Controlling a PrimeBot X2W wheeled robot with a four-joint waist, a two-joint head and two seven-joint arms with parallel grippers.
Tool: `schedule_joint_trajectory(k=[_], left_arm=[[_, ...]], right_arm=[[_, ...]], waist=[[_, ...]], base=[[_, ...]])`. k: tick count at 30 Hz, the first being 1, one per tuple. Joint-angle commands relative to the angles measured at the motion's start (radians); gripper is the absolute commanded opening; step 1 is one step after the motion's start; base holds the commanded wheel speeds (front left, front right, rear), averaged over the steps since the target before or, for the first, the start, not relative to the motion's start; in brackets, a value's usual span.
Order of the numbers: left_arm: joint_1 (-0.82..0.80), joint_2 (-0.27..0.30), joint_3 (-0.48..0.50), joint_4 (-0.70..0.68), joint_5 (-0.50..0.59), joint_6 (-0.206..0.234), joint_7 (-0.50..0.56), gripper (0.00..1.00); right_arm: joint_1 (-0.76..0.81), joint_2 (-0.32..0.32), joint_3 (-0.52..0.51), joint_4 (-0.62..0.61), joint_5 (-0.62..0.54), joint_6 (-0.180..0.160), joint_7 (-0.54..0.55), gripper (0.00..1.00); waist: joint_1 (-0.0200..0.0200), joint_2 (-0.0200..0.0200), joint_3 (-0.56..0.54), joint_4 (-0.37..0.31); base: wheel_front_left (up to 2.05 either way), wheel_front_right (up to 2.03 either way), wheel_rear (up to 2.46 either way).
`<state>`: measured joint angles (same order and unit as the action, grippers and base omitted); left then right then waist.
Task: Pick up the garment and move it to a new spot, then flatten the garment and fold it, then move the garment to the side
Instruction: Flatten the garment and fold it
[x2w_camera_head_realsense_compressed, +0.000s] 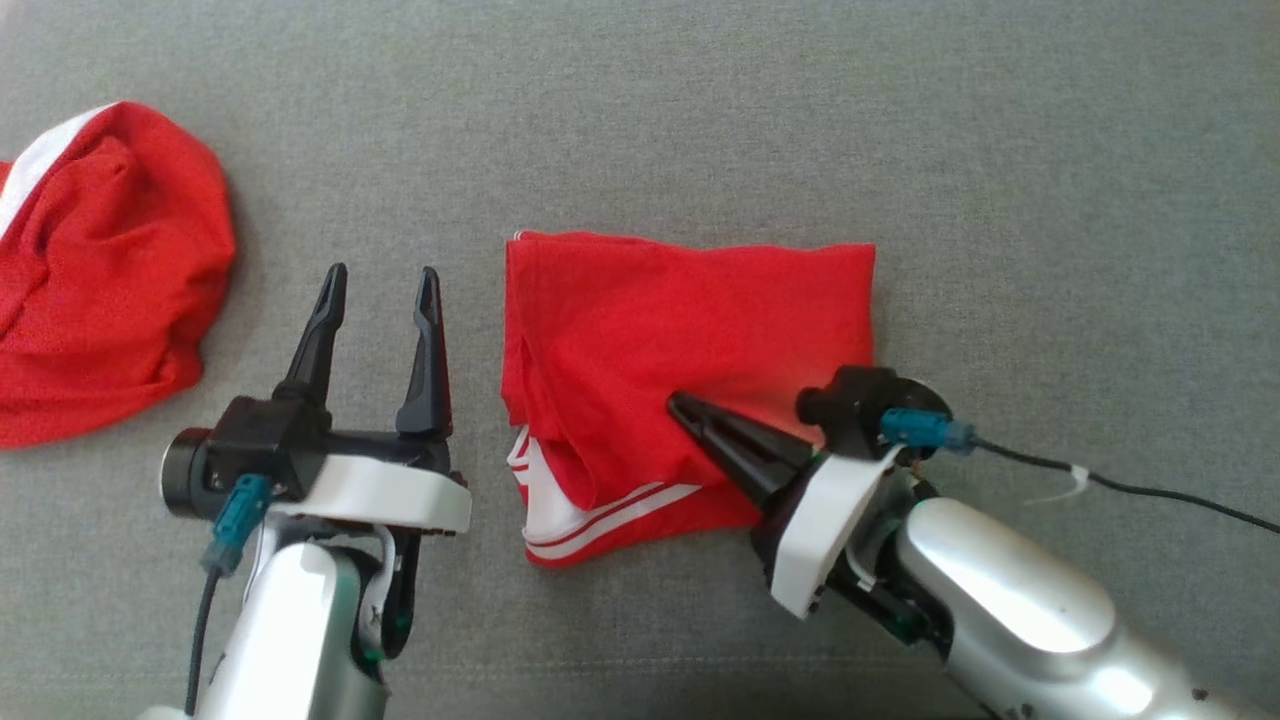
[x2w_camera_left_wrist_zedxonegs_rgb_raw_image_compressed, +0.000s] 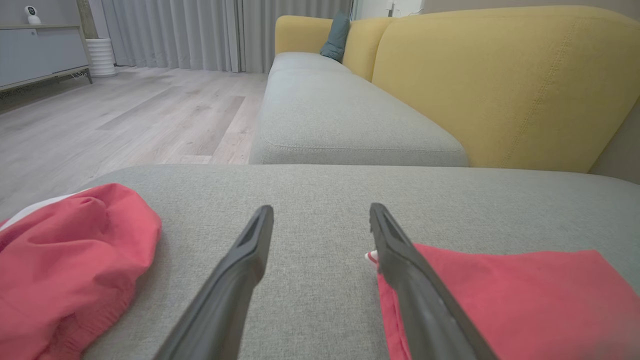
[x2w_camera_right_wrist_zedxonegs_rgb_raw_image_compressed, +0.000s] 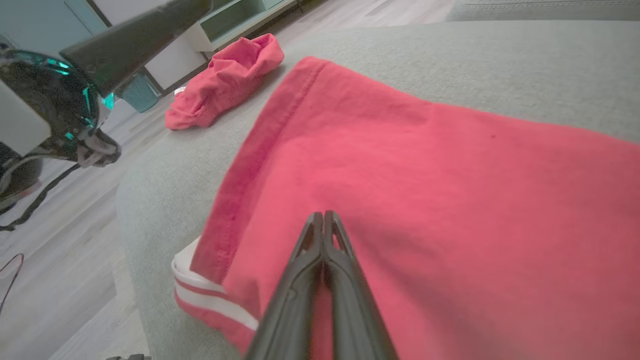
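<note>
The folded red garment (x2w_camera_head_realsense_compressed: 690, 370) is seen at the centre of the grey sofa cushion (x2w_camera_head_realsense_compressed: 900, 130) in the head view, laid in a rough rectangle with its white-striped hem showing at 7 o'clock; a 2nd, crumpled red garment (x2w_camera_head_realsense_compressed: 100, 270) lies well apart at 9 o'clock. The right gripper (x2w_camera_head_realsense_compressed: 675, 400) is brought in from 4 o'clock with its 2 fingers pressed together, tips on or just above the top layer; no cloth is seen pinched between them. The left gripper (x2w_camera_head_realsense_compressed: 383, 272) is held at 8 o'clock, fingers spread wide with nothing between them, just beside the fold's left edge. The fold is judged done, the move aside not yet made. If the stack is dragged by closed tips alone, the top layer could be slid off and the fold undone; if only 1 edge is taken, the layers may fall open; the crumpled garment could be run into if that side is chosen.
</note>
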<state>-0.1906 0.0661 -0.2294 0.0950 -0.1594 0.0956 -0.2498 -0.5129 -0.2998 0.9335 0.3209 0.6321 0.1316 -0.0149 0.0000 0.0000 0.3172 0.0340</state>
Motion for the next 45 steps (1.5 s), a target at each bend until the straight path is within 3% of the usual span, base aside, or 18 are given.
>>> schedule_joint_trajectory(k=[1,16,27,28,29,30,31,37,45], left_arm=[[-0.033,0.008,0.03,-0.037,0.012,-0.003,-0.012,1.0],[-0.037,0.0,0.025,-0.031,0.01,-0.007,-0.012,1.0],[-0.018,-0.003,0.031,-0.019,0.012,-0.009,-0.012,1.0],[-0.015,-0.003,0.031,-0.018,0.012,-0.009,-0.012,1.0],[-0.013,-0.002,0.032,-0.016,0.012,-0.009,-0.012,1.0],[-0.01,-0.002,0.034,-0.015,0.012,-0.009,-0.012,1.0],[-0.006,-0.001,0.035,-0.014,0.012,-0.009,-0.012,1.0],[0.023,0.008,0.047,-0.015,0.012,-0.005,-0.012,1.0],[0.05,0.026,0.06,-0.018,0.009,0.005,-0.012,1.0]], right_arm=[[-0.014,0.005,0.021,-0.027,0.007,-0.001,-0.015,0.0],[-0.085,0.029,0.144,0.031,0.057,-0.001,-0.039,0.0],[-0.052,0.025,0.111,0.085,0.084,-0.001,-0.076,0.0],[-0.044,0.024,0.099,0.087,0.085,-0.001,-0.086,0.13],[-0.036,0.025,0.083,0.085,0.088,-0.001,-0.102,0.49],[-0.025,0.025,0.065,0.082,0.093,-0.001,-0.114,0.94],[-0.016,0.024,0.043,0.079,0.094,-0.001,-0.128,1.0],[0.048,0.019,-0.17,0.052,0.051,-0.001,-0.199,1.0],[0.168,0.021,-0.542,-0.034,-0.114,-0.001,-0.199,1.0]], waist=[[0.0,0.0,0.0,0.002],[0.0,0.0,0.005,0.025],[0.0,0.0,-0.023,0.005],[0.0,0.0,-0.028,0.002],[0.0,0.0,-0.033,-0.001],[0.0,0.0,-0.039,-0.004],[0.0,0.0,-0.046,-0.008],[0.0,0.0,-0.077,-0.035],[0.0,0.0,-0.11,-0.067]], base=[[0.0,0.0,0.0],[0.0,0.0,0.0],[0.0,0.0,0.0],[0.0,0.0,0.0],[0.0,0.0,0.0],[0.0,0.0,0.0],[0.0,0.0,0.0],[0.0,0.0,0.0],[0.0,0.0,0.0]])
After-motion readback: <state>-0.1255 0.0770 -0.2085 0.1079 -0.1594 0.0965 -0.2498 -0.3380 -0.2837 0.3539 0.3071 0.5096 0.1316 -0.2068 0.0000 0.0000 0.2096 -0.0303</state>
